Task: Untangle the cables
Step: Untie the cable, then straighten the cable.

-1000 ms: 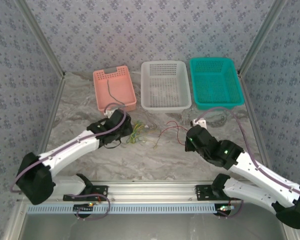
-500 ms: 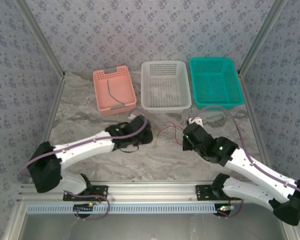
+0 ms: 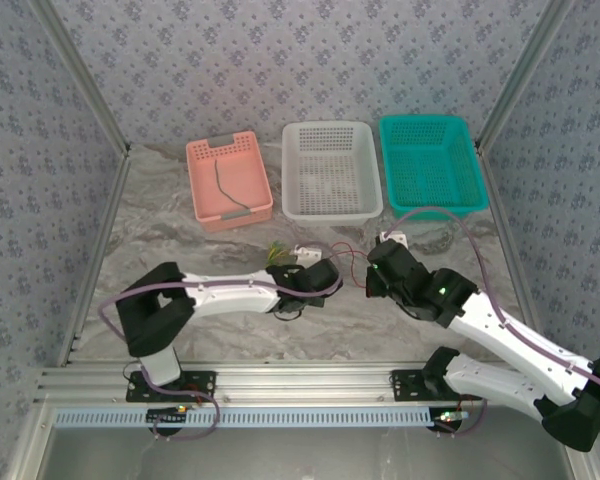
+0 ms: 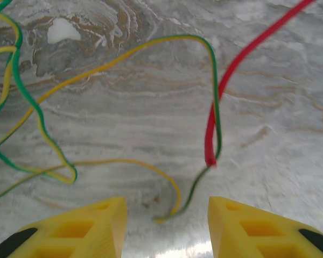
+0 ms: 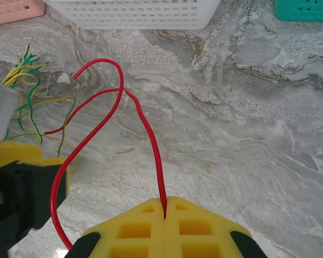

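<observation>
**Right jaws pinched on the red cable, left jaws open over the loose strands.**

Your right jaws are closed tight, and the red cable point(image 5: 151, 145) comes out of the seam between them. It runs ahead in two loops over the counter point(image 5: 247, 118) toward your left jaws. Those stand wide apart and hold nothing. The red cable's free end and a green-yellow strand point(image 4: 215, 70) lie on the counter just ahead of their gap, touching where the red stops. More yellow and green strands bunch to the left of that. Past them a pink basket point(image 3: 202, 152), a white basket point(image 3: 332, 216) and a teal basket point(image 3: 430, 208) stand in a row, and a dark cable point(image 3: 220, 185) lies in the pink one. The cables are thin, curling and loosely crossed.
</observation>
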You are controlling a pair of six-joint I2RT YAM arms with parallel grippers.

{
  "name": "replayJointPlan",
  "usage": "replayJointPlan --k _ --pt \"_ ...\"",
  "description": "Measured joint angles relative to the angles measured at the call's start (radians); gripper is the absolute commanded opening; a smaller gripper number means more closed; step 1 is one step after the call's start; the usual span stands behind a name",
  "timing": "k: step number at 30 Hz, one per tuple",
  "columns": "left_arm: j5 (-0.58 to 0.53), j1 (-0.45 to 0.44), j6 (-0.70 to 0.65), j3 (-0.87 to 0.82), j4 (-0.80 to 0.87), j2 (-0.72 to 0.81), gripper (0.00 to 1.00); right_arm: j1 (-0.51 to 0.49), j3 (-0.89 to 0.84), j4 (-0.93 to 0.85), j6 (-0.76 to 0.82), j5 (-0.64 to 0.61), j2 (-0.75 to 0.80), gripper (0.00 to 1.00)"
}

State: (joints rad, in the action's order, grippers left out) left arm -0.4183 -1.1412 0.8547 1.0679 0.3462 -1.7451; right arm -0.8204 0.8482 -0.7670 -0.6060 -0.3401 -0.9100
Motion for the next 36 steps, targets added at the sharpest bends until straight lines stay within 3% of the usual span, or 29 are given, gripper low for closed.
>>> replayJointPlan --k 2,3,4,8,12,19,23,27,28,31,33,36 --pt "-0.028 0.000 -0.011 0.007 -0.003 -0.027 0.28 0.000 0.000 -0.004 0.000 0.005 0.000 0.00" --pt "-0.042 0.000 -0.016 0.007 -0.003 -0.035 0.10 0.000 0.000 -0.005 0.000 0.008 0.000 0.00" --pt "-0.055 0.000 -0.014 0.007 -0.004 -0.040 0.00 0.000 0.000 -0.006 0.000 0.009 0.000 0.00" --pt "-0.114 0.000 -0.015 0.005 0.002 -0.023 0.00 0.009 -0.001 -0.011 -0.003 0.016 0.000 0.00" --pt "-0.116 0.013 -0.013 -0.047 -0.003 0.127 0.00 0.044 -0.032 -0.012 -0.011 0.017 0.000 0.00" --pt "0.061 0.208 0.002 -0.239 -0.115 0.450 0.00 0.129 -0.084 -0.036 -0.045 0.009 -0.030 0.00" --pt "0.165 0.290 0.019 -0.319 -0.143 0.479 0.00 0.143 -0.095 -0.037 -0.048 -0.004 -0.019 0.00" --pt "0.241 0.312 0.036 -0.338 -0.174 0.435 0.00 0.114 -0.093 -0.035 -0.048 -0.027 0.017 0.00" --pt "0.256 0.312 0.040 -0.338 -0.186 0.420 0.03 0.109 -0.091 -0.034 -0.047 -0.035 0.019 0.00" --pt "0.296 0.309 0.055 -0.330 -0.194 0.371 0.38 0.090 -0.091 -0.029 -0.027 -0.046 0.036 0.00" --pt "0.302 0.299 0.065 -0.312 -0.180 0.354 0.53 0.066 -0.091 -0.016 -0.004 -0.049 0.064 0.00" --pt "0.286 0.262 0.088 -0.258 -0.129 0.367 0.57 0.022 -0.091 0.006 0.033 -0.069 0.100 0.00"
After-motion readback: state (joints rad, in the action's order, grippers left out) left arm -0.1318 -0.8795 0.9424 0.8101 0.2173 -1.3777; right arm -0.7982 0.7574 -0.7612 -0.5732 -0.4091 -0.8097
